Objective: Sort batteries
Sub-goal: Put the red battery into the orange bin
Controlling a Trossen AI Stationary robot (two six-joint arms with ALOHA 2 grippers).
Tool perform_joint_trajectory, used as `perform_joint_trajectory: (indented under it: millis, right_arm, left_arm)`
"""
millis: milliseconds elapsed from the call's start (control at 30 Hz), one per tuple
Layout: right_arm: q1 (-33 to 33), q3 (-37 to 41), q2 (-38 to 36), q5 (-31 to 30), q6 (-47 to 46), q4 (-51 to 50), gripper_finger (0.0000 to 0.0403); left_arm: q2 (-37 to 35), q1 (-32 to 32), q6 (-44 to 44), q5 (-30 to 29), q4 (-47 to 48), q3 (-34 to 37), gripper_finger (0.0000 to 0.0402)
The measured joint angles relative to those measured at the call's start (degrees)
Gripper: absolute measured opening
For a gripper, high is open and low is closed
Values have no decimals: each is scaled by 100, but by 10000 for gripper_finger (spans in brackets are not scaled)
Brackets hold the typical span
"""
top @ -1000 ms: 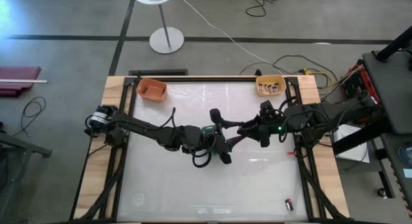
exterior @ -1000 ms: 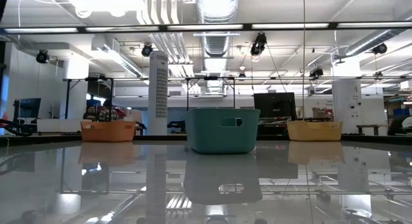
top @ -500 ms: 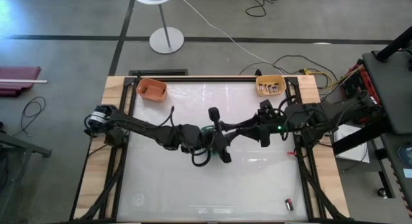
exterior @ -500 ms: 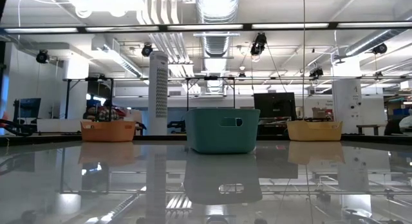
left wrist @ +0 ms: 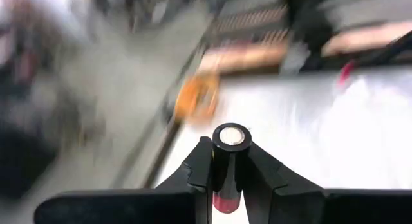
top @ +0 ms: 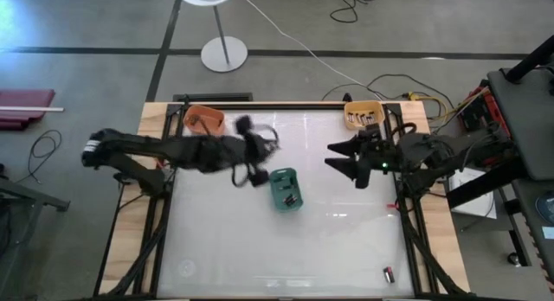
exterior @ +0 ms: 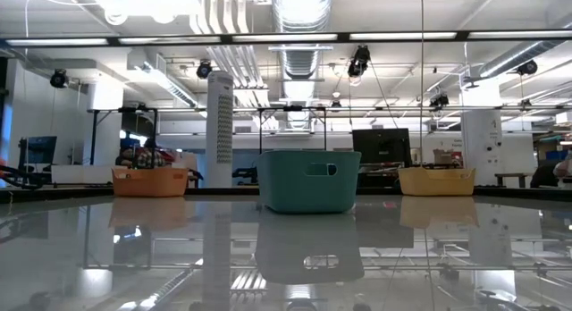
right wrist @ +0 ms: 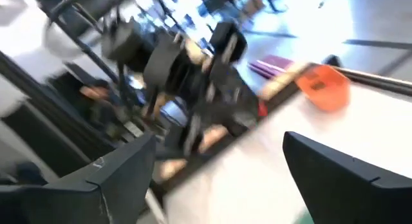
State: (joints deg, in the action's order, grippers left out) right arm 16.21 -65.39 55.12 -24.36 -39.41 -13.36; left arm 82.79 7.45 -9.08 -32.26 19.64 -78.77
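Note:
My left gripper (top: 254, 154) is raised over the table's far left part, between the orange bin (top: 203, 120) and the teal bin (top: 286, 188), shut on a battery (left wrist: 230, 161) with a silvery end and a red end. My right gripper (top: 338, 163) hangs open at the far right, near the tan bin (top: 363, 114) that holds batteries. The teal bin also holds some dark cells. One battery (top: 389, 272) lies on the table near the front right corner. The low view shows no gripper. My left gripper pinches the battery by its dark sides (left wrist: 222, 172) between its two fingers (left wrist: 196, 169). The silvery end (left wrist: 232, 136) sticks out past the fingertips, and the red end (left wrist: 226, 201) lies back between the fingers. The battery is lifted clear of the table.
The three bins stand in a row in the low view: orange (exterior: 149, 180), teal (exterior: 309, 180), tan (exterior: 436, 180). A black frame (top: 164, 214) and wooden boards edge the glossy white table. A lamp base (top: 224, 53) stands on the floor beyond the far edge.
My left gripper has risen from the teal bin and swung fast toward the table's far left, toward the orange bin, carrying the battery. My right gripper has drawn back from the table's middle toward the right edge. The teal bin now shows uncovered.

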Motion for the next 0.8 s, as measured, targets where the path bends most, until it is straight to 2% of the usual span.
perform_joint_trajectory:
  millis: [167, 300, 433, 600, 800]
  right_arm:
    - [0, 72, 130, -17, -21, -611, 321]
    - [0, 235, 347, -44, 58, -485, 310]
    - [-13, 267, 604, -136, 284, -453, 303]
    - [-62, 165, 764, -130, 632, -463, 303]
    - [-54, 103, 599, -70, 796, -493, 303]
  left_arm:
    - [-1032, -1152, 2376, 77, 1903, 957, 29]
    - [-1371, -2381, 3673, 814, 2753, 1716, 29]
    - [-1311, -3465, 3824, 1586, 3054, 2200, 29]
    - [-1100, -4739, 3705, 2648, 3131, 2253, 29]
    - [-838, -5801, 3640, 2998, 3180, 2224, 29]
